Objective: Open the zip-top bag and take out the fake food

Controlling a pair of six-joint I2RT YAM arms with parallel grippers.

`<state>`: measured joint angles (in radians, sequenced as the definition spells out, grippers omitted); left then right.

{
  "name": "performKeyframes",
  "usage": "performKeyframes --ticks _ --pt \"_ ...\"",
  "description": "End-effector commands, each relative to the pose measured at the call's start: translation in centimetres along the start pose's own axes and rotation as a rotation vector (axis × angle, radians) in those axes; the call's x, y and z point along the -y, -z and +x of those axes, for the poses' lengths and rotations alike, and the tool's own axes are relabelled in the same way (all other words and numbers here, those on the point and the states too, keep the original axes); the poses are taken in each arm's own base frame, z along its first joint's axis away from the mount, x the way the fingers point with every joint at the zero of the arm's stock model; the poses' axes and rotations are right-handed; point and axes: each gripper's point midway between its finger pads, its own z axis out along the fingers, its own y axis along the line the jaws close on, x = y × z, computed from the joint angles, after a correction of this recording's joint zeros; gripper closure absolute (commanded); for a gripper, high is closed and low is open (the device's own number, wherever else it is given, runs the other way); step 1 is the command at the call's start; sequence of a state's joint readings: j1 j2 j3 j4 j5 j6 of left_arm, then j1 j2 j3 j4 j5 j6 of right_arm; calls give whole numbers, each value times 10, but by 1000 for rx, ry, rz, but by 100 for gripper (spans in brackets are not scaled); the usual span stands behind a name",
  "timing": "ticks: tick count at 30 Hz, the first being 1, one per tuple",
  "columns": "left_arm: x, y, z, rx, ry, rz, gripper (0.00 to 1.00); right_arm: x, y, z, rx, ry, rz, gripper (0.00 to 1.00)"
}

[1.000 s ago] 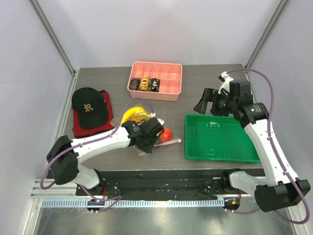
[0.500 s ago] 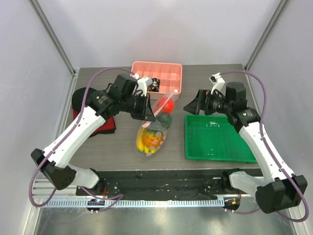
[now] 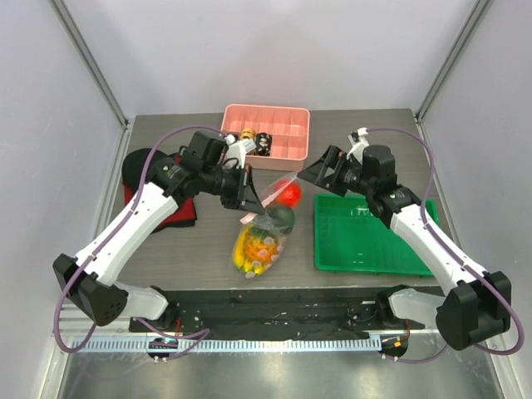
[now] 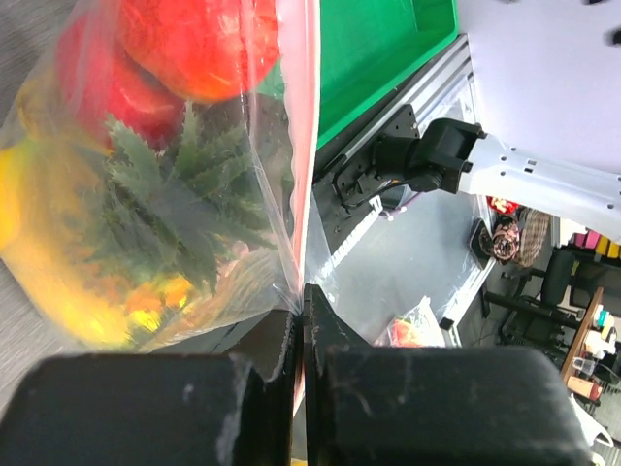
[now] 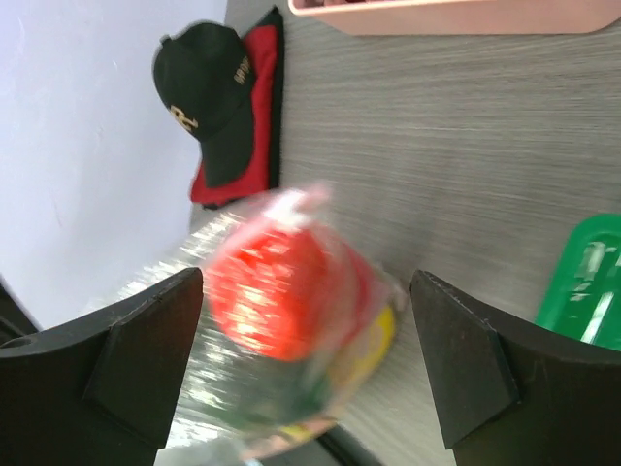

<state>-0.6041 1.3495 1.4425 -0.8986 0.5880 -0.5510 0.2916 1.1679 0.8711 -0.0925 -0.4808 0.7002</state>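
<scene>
The zip-top bag (image 3: 264,237) hangs above the table and holds the fake food: a red fruit (image 3: 288,194), a dark green avocado (image 3: 281,218), and a pineapple and banana (image 3: 256,249) at the bottom. My left gripper (image 3: 249,208) is shut on the bag's pinkish zip strip (image 4: 309,146). In the left wrist view the red fruit (image 4: 194,39) and the pineapple crown (image 4: 175,214) press against the plastic. My right gripper (image 3: 306,173) is open next to the bag's upper corner. In the right wrist view its gripper (image 5: 306,330) straddles the blurred bag (image 5: 281,301) without touching it.
A green tray (image 3: 378,237) lies at the right under the right arm. A pink compartment tray (image 3: 287,141) with doughnut-like rings stands at the back. A black cap (image 5: 209,87) on a red cloth (image 3: 133,204) lies at the left.
My left gripper lifted the bag off the table and carried it up and slightly back, where it now hangs. My right gripper has moved left, close to the bag's top.
</scene>
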Motion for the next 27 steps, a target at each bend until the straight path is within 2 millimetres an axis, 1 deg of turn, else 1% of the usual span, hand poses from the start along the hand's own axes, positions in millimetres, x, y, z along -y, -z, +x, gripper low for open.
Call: performKeyframes --ticks 1,3,4,5,6,7,8,9,10,11,13,14,15,16,17,18,19,20,21,22,23,24,25,26,27 --pt "16 5 -12 22 -39 55 100 -11 4 -26 74 -197 141 7" --pt "13 5 -11 20 -39 44 100 -11 -8 -19 39 -262 153 10" --pt "12 5 -11 19 -36 36 100 -21 -11 -22 38 -263 156 10" --pt "10 5 -12 20 -34 23 100 -7 -18 -9 -15 -292 233 12" --pt "8 5 -12 21 -37 11 100 -11 -20 -17 0 -280 256 13" --pt "9 7 -12 25 -42 8 100 -12 -24 -10 -23 -275 279 15" --pt "8 7 -13 30 -44 2 100 -8 -26 -6 -43 -281 309 19" --pt "8 8 -13 31 -50 0 100 -8 -32 -4 -50 -291 317 24" --pt "7 8 -13 28 -49 -3 100 -8 -35 -4 -54 -296 318 33" --pt "7 8 -12 29 -48 -2 100 -10 -37 -3 -61 -300 315 49" --pt "5 10 -12 37 -57 -20 100 -13 -42 -7 -56 -315 314 64" --pt "4 14 -14 51 -66 -40 100 -15 -41 -8 -57 -320 316 78" --pt "-6 19 -20 94 -75 -118 100 -21 -40 -13 -51 -317 306 83" --pt "-10 25 -22 118 -111 -167 92 -25 -39 -14 -54 -313 300 90" --pt "-11 33 -27 150 -139 -205 82 -25 -36 -12 -67 -321 316 95" --pt "-21 42 -37 213 -174 -295 72 -33 -34 -17 -63 -320 303 98" --pt "-15 50 -39 250 -241 -310 52 -40 -32 -19 -70 -325 289 98" --pt "-9 55 -50 313 -291 -318 39 -42 -29 -16 -85 -328 299 99" --pt "-5 57 -54 342 -324 -318 32 -52 -26 -24 -75 -322 287 98" --pt "0 62 -61 394 -356 -317 24 -54 -26 -23 -83 -326 291 99" --pt "17 59 -70 440 -429 -273 23 -53 -23 -20 -102 -339 314 98" --pt "20 53 -70 450 -463 -258 22 -61 -21 -24 -100 -338 307 99" --pt "27 48 -71 456 -506 -246 19 -62 -20 -22 -115 -340 319 99" --pt "33 38 -71 445 -564 -230 19 -62 -20 -21 -117 -335 326 99" --pt "36 28 -74 438 -594 -226 19 -65 -18 -24 -110 -330 325 99"
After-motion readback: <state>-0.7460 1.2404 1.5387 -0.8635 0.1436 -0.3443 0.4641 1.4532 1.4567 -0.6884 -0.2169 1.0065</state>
